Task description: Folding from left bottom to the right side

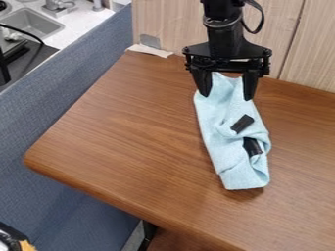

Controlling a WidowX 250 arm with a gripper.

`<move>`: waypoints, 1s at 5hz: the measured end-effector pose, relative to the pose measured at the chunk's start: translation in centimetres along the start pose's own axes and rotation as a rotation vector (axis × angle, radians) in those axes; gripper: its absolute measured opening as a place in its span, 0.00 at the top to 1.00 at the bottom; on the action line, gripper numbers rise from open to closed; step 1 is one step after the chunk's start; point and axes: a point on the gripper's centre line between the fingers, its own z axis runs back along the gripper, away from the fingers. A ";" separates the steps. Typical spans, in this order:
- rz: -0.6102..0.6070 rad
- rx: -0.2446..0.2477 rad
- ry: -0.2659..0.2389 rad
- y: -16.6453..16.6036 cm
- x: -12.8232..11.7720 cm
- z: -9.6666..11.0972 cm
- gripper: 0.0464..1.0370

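The black metal robot arm (pixel 224 34) hangs in from the top edge, jointed and angular, with a smooth dark cable (pixel 262 22) looping out beside it. Its black two-finger gripper (pixel 227 97) points down over the far end of the cloth, the two tapered fingers spread well apart, one toward each side of the fabric. A bit of the cloth shows in the gap between them; whether either fingertip touches it I can't tell from here.

The cloth itself, a pale blue, soft, towel-like piece (pixel 216 132), lies on the table below the gripper, gathered into a long, narrow bundle. It comes to a rumpled peak at the far end, has creases and overlapping layers along its middle, and finishes in a blunter, squarer end toward me. Two small black pieces show against it: a flat, oblong one (pixel 243 123) lying aslant, and just beside it a darker, longer one (pixel 252 146) partly tucked among the folds.

The table (pixel 124 132) is brown, wood-grained, with a rounded corner and a smooth, thick edge. Behind it stands a pale wood-grained panel (pixel 167 24) with fine upright streaks, and a scrap of off-white tape (pixel 150 50) sits near its foot. A blue, woven-looking partition (pixel 49 110) runs alongside, and past that there's a grey, rounded-corner sink (pixel 33 23).
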 end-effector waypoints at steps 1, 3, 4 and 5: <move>0.013 0.012 0.046 0.3 -0.5 -1.3 0.04; 0.151 0.042 0.078 2.4 4.3 -2.9 0.04; 0.190 0.037 0.071 3.0 6.5 -3.7 0.04; 0.226 0.040 0.067 3.9 8.1 -4.7 0.04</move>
